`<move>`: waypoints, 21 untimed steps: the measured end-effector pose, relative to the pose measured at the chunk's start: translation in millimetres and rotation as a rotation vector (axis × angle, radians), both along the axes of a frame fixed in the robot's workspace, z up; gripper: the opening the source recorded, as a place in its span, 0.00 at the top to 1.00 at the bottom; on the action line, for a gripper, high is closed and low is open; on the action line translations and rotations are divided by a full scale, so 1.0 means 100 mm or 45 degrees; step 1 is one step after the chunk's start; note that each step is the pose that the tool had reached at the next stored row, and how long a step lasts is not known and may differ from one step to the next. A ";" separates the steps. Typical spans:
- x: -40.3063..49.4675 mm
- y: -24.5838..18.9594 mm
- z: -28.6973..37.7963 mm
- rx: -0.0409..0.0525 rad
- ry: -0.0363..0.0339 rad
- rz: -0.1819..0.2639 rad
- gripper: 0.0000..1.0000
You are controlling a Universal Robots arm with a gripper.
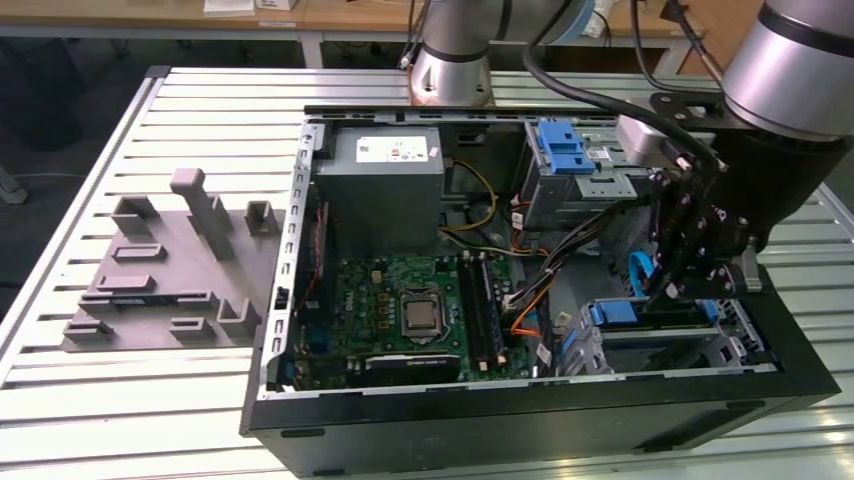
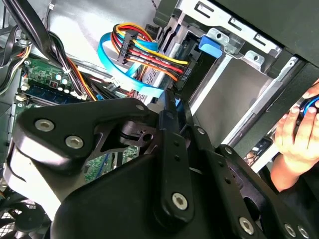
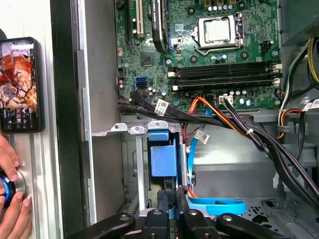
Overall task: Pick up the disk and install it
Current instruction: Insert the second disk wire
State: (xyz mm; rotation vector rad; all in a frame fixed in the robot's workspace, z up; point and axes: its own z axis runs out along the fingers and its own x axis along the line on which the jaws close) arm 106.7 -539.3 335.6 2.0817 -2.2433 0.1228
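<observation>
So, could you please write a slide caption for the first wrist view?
Black claw poised at the blue-handled black disk in the grey metal drive cage, below the green motherboard.

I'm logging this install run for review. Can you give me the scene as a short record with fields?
setting: open computer case on a slatted metal table
task item: the disk sits in the lower drive bay, blue end handle showing
arm: end effector inside the case, right at the disk's handle
person: a hand beside a phone, outside the case
other: grey fixture block on the table
</observation>
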 end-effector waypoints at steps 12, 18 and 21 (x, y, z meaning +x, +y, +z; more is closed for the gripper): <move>0.010 -0.031 -0.008 0.011 0.0000 -0.001 0.81; 0.010 -0.046 -0.024 0.015 0.0000 -0.001 0.81; 0.010 -0.049 -0.027 0.016 0.0000 -0.001 0.81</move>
